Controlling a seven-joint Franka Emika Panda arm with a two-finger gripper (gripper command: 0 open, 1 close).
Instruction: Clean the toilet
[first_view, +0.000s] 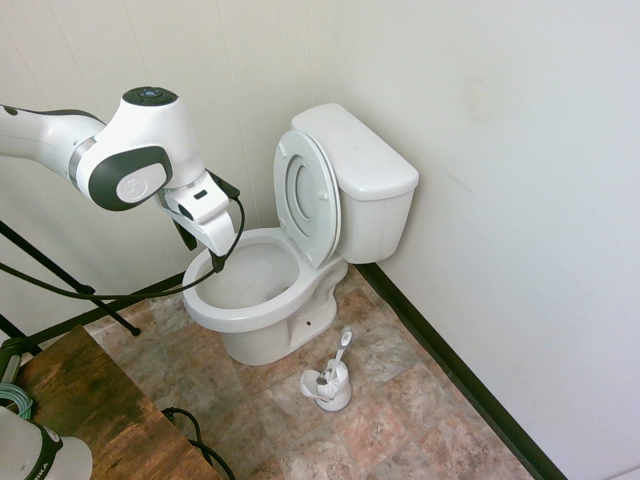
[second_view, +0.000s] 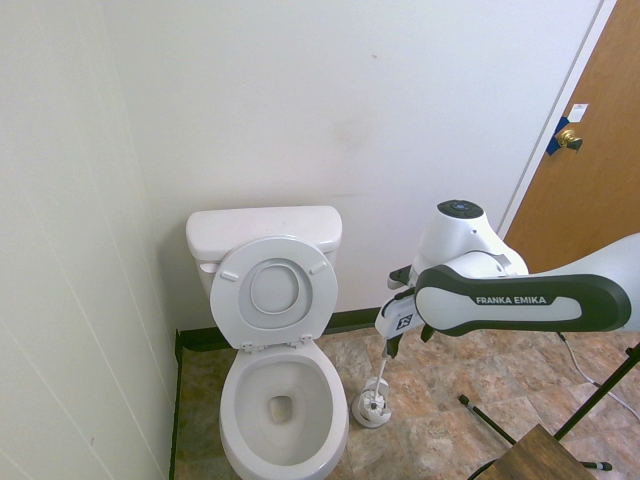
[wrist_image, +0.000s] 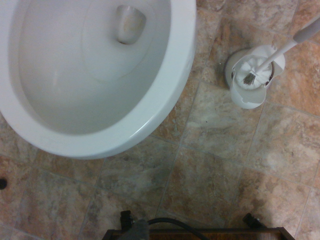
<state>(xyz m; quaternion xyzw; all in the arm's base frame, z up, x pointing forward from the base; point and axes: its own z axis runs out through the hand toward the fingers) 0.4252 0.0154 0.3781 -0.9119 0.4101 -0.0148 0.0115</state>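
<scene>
One toilet (first_view: 270, 290) stands in the corner of the room, its tank against the back wall and its side close to the panelled side wall. Seat and lid (first_view: 305, 195) are both raised, leaning back against the tank, and the oval bowl lies open with a little water at the drain (wrist_image: 131, 22). Beside the bowl, on the tiled floor (first_view: 400, 420), sits a small white brush holder (first_view: 330, 385) with a thin white brush (first_view: 341, 350) standing in it, handle tilted toward the wall with the dark skirting. The white arm reaches in above the bowl's front rim, and its end effector (first_view: 205, 255) points downward, hanging in the air with nothing between its fingers, which stand apart. It is well clear of the brush and touches neither bowl nor seat. A wooden bench (first_view: 95, 410) fills the near corner of the first exterior view.
</scene>
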